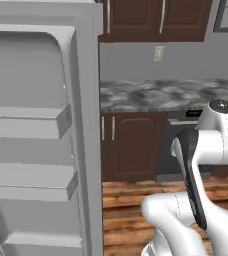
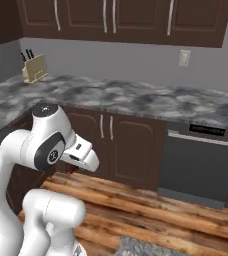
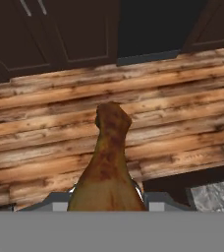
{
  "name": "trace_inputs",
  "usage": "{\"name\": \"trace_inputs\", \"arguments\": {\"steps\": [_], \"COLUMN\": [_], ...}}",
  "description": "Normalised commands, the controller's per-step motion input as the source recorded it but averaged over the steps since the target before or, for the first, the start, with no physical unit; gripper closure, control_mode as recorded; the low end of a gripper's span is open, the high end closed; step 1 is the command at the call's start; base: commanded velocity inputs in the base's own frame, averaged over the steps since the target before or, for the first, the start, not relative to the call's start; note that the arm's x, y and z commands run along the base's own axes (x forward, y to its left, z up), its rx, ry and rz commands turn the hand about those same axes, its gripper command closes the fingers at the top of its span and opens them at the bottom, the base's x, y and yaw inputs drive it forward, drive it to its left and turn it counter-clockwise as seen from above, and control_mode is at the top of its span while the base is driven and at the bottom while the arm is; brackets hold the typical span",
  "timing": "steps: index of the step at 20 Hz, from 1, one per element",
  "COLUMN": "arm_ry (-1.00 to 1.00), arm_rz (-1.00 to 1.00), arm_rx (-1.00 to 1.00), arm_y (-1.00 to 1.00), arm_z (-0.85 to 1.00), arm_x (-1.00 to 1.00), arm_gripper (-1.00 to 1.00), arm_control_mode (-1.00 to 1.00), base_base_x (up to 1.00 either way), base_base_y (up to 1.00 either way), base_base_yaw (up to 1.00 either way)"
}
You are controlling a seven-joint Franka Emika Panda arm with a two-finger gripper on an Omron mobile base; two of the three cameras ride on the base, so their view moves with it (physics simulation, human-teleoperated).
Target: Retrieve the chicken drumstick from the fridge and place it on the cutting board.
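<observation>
In the hand view the chicken drumstick (image 3: 107,162), brownish-tan with darker patches, stands up between the fingers of my gripper (image 3: 106,197), which is shut on it. Its thin end points away from the hand, over the wooden plank floor (image 3: 45,142). The fingertips are visible on both sides of the meat. In the right base view the hand (image 2: 82,151) hangs low in front of the base cabinets, pointing downward. The grey fridge (image 1: 88,125) stands at the left of the left base view, its door open and its pale door bins (image 1: 31,122) facing me. The cutting board is out of view.
A grey marble counter (image 2: 136,100) runs along the back wall above dark brown cabinets (image 2: 131,145) and a dark dishwasher (image 2: 201,160). A knife block (image 2: 33,70) stands on the counter's left corner. Another grey marble counter stands near the base.
</observation>
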Motion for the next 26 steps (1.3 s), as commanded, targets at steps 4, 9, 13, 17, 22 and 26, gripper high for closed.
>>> {"name": "trace_inputs", "arguments": {"steps": [4, 9, 13, 17, 22, 26], "arm_ry": [0.00, 0.00, 0.00, 0.00, 0.00, 0.00], "arm_rz": [0.00, 0.00, 0.00, 0.00, 0.00, 0.00], "arm_rx": [0.00, 0.00, 0.00, 0.00, 0.00, 0.00], "arm_y": [0.00, 0.00, 0.00, 0.00, 0.00, 0.00], "arm_z": [0.00, 0.00, 0.00, 0.00, 0.00, 0.00], "arm_x": [0.00, 0.00, 0.00, 0.00, 0.00, 0.00], "arm_gripper": [1.00, 1.00, 1.00, 1.00, 1.00, 1.00], "arm_control_mode": [1.00, 1.00, 1.00, 1.00, 1.00, 1.00], "base_base_x": [0.95, 0.94, 1.00, 1.00, 1.00, 1.00], "base_base_y": [-0.41, -0.65, -0.83, -0.68, -0.64, -0.72], "base_base_yaw": [-0.05, 0.05, 0.09, 0.10, 0.06, 0.06]}}
